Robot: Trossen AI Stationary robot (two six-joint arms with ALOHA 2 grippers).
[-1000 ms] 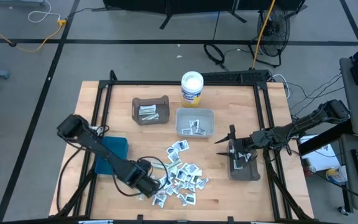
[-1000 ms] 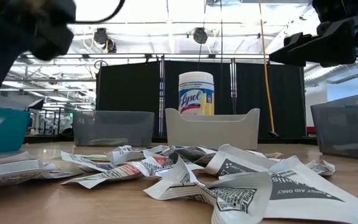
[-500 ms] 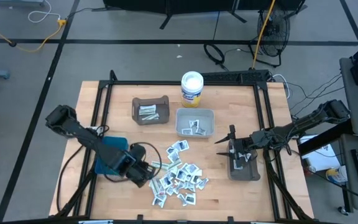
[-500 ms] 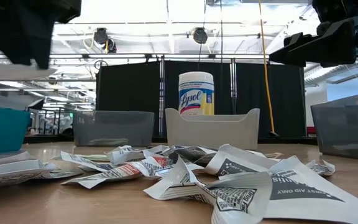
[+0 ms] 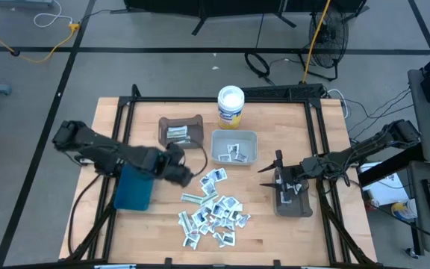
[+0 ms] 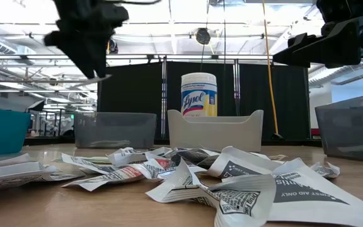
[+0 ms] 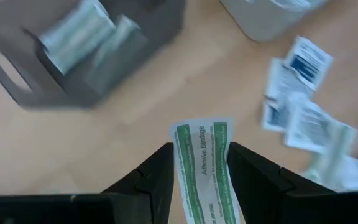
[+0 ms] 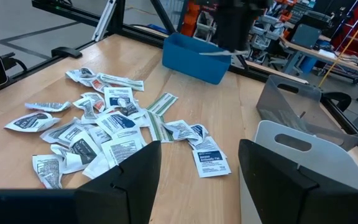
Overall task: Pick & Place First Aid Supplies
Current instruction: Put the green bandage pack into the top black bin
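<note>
Travel is what has changed: a second ago my left tool (image 5: pixel 186 176) was low at the near edge of the packet pile (image 5: pixel 213 213), and it has since lifted and swung across the counter (image 5: pixel 327 224) past the blue bin (image 5: pixel 133 187). It now hangs between that blue bin and the brown bin (image 5: pixel 181 132), just short of the brown bin's near wall. I read that as the pick being done and the carry nearly over, with only the drop left.

The tool has closed partway on one green-striped adhesive bandage strip (image 7: pixel 205 167), pinched flat between the two fingers (image 7: pixel 151 180) with its free end sticking out ahead of them. From the left wrist the brown bin lies just ahead of the strip, and the packets already in it show the same green print, so I judge it the right home for this one. The white bin (image 5: pixel 234 147) sits just beside the brown bin, on the side away from the blue bin.

My right tool (image 5: pixel 278 178) waits with its jaws apart and nothing between them, over the dark bin (image 5: pixel 293 199) that stands well apart from the brown bin, beyond the white one.

Many packets lie loose in the pile.
</note>
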